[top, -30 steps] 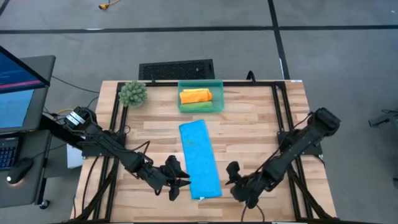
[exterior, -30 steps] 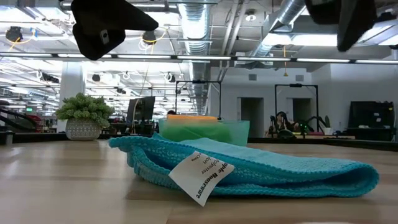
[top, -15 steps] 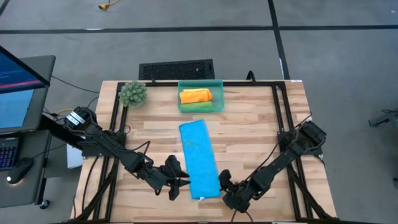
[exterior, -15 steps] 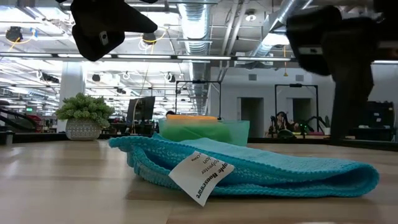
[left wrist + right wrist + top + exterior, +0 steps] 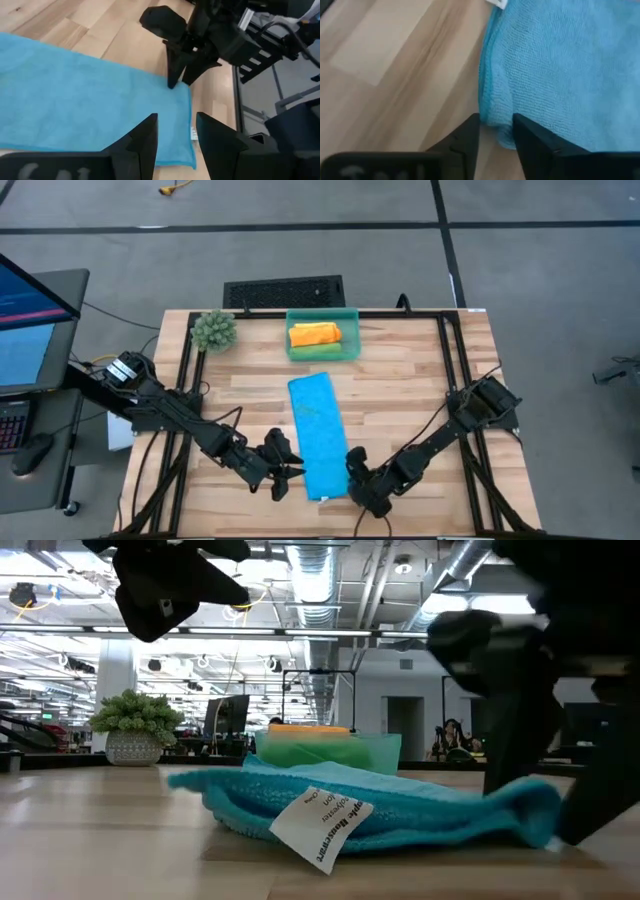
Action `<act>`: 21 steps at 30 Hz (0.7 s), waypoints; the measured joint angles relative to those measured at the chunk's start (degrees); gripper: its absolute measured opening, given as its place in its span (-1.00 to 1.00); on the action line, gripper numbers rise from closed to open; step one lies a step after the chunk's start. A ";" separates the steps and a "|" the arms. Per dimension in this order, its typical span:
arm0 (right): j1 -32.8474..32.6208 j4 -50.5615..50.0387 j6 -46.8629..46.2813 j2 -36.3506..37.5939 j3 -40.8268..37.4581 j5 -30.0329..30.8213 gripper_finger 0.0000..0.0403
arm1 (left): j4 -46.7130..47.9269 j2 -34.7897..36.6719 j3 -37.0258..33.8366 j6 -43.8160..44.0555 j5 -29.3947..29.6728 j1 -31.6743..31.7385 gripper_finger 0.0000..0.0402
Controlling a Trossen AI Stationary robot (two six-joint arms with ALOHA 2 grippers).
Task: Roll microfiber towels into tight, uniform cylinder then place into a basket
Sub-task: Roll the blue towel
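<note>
The blue towel (image 5: 322, 434) lies folded long at the centre of the worktop (image 5: 400, 395). The right hand (image 5: 356, 477) is closing on its lower right corner. The left hand (image 5: 291, 473) hovers open beside its lower left edge. The basket (image 5: 322, 352), at upper centre, holds orange and green rolls.

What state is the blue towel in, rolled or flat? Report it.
Flat, not rolled. The blue towel lies as a long strip on the table; the right gripper is closing on its near corner, bunching the edge.
</note>
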State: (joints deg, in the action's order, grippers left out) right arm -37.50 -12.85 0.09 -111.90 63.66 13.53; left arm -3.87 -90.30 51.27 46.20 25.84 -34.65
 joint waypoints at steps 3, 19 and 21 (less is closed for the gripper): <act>0.84 0.31 -4.39 -0.57 0.02 -2.31 -0.38 | 2.18 0.00 0.00 0.04 0.02 -0.02 -0.38; 1.77 5.74 -37.08 -0.39 -0.17 -7.52 -0.94 | 3.47 0.00 0.00 -0.46 -1.38 -1.41 -0.38; 2.24 7.19 -41.71 -0.39 -0.17 -7.95 -0.91 | 3.38 0.00 0.00 -1.49 -1.18 -2.29 -0.38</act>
State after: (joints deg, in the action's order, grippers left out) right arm -35.26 -5.66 -41.62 -112.29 63.48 5.58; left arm -0.49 -90.30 51.27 44.70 24.67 -36.94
